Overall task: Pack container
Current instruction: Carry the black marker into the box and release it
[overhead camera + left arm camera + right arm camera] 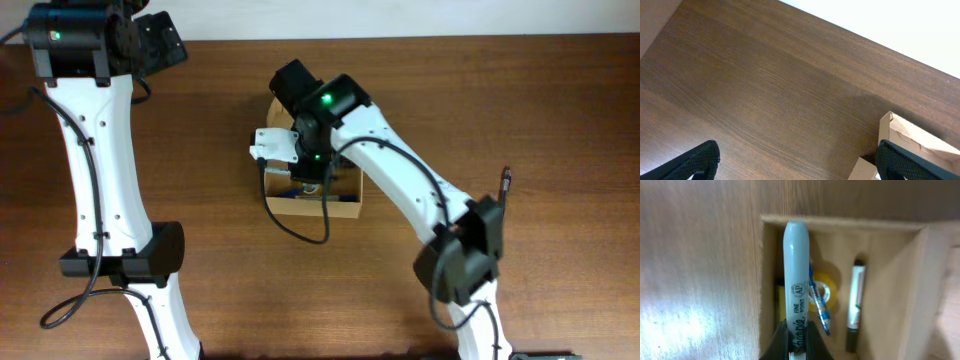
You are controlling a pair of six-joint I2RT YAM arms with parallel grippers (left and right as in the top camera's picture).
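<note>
Two pincers, one loaded. My right pincer (pixel 796 339) is clamped narrow on the label end of a grey marker (pixel 796 265), and the barrel sticks straight out ahead of the fingertips.

The container (pixel 850 226) sits directly below and ahead of that pincer, top open. The marker's long axis runs parallel to the side wall just beside it. It also runs nearly parallel to the white pen (pixel 856 305) but at a slant to the blue pen (pixel 819 302) lying inside near a yellow tape roll (pixel 829 287). I cannot tell how high the marker hangs above these contents.

My left pincer (pixel 800 162) is spread wide and holds nothing over bare worktop (pixel 765 90), with only a corner of the container showing beyond one fingertip. The right arm is plainly nearer.

Judgement: the next move is to lower and release, keeping the marker's axis along the container's length.
</note>
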